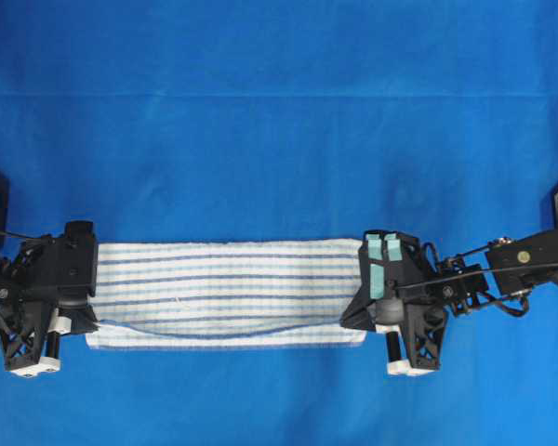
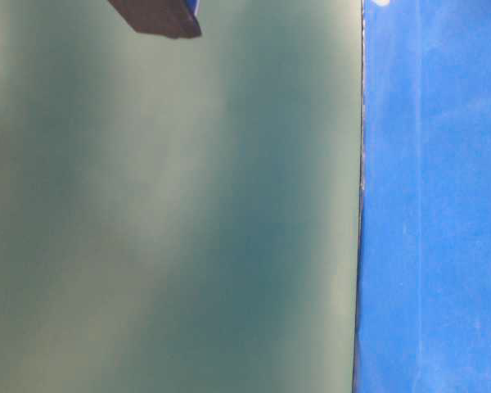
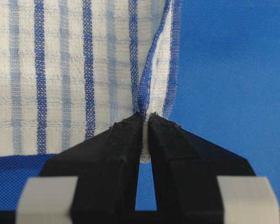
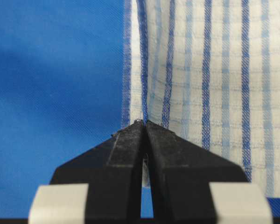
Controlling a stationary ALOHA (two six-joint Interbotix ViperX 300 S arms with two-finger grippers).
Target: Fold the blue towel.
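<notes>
Left gripper [image 3: 144, 119]: you see its black jaws pinched tight on the towel's edge; a sliver of white cloth shows between them. Its lower body is cut off by the wrist view.
Right gripper [image 4: 144, 122]: likewise clamped on the towel's opposite edge, cloth caught in the narrow slit.
Towel [image 1: 225, 293]: you find it stretched as a long band between both grippers on the blue sheet [image 1: 279, 139]. Its near edge sags in a curve, with a lower layer showing under it. Both ends are hidden beneath the gripper bodies.
Table-level view: you get only blurred grey-green, a strip of blue at the right, and a dark shape cut off at the top; the towel cannot be made out there.
</notes>
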